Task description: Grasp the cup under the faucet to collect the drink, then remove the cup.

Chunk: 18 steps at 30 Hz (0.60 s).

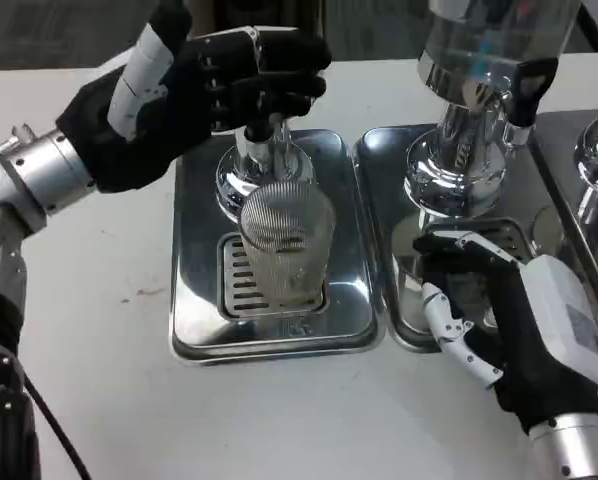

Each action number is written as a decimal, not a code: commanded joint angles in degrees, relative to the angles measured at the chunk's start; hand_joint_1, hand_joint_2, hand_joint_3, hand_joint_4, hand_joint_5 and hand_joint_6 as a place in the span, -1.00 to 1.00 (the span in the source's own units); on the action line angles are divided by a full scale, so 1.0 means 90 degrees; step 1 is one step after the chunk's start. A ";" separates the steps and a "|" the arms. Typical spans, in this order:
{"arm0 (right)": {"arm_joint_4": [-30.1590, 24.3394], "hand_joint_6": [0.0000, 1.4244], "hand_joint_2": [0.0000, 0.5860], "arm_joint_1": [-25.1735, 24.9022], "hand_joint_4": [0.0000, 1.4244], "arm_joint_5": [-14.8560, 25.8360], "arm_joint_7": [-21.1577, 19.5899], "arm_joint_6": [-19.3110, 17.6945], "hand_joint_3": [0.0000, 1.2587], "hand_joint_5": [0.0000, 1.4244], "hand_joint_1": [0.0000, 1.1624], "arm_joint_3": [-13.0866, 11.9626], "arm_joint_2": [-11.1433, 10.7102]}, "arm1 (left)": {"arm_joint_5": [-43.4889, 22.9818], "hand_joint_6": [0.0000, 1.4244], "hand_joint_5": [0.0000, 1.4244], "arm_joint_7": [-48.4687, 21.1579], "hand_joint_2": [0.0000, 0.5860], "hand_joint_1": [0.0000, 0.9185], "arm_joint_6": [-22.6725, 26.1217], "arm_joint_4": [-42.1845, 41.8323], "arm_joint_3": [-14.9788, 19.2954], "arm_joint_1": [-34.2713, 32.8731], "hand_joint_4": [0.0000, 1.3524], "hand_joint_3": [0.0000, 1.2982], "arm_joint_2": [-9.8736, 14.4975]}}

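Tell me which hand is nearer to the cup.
Left. The left hand is just above the cup, at the faucet. The right hand lies off to the cup's right, over the next tray.

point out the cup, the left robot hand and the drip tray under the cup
cup (285,240), head view, ribbed side wall
left robot hand (241,80), head view, black fingers at the faucet
drip tray (194,300), head view, bare left rim

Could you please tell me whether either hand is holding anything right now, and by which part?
The left hand grips the faucet lever above the cup. The right hand holds nothing; the cup stands ungrasped.
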 commanded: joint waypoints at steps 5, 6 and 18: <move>-0.0200 -0.60 0.65 0.0061 -0.40 0.0093 0.0071 0.0076 -0.33 -0.46 -0.36 -0.0099 -0.0018 | 0.0193 -0.72 -0.71 -0.0119 -0.86 -1.00 -0.0404 -0.0152 -0.0222 0.0236 -0.73 -0.54 -0.0053; -0.0201 -0.60 0.65 0.0056 -0.40 0.0106 0.0085 0.0079 -0.33 -0.46 -0.36 -0.0099 -0.0021 | 0.0188 -0.72 -0.71 -0.0132 -0.86 -1.00 -0.0419 -0.0184 -0.0235 0.0256 -0.73 -0.54 -0.0052; -0.0230 -0.60 0.65 0.0009 -0.40 0.0154 0.0165 0.0098 -0.32 -0.46 -0.36 -0.0097 -0.0020 | 0.0274 -0.74 -0.75 -0.0181 -0.87 -1.00 -0.0868 -0.0443 -0.0416 0.0481 -0.76 -0.58 -0.0058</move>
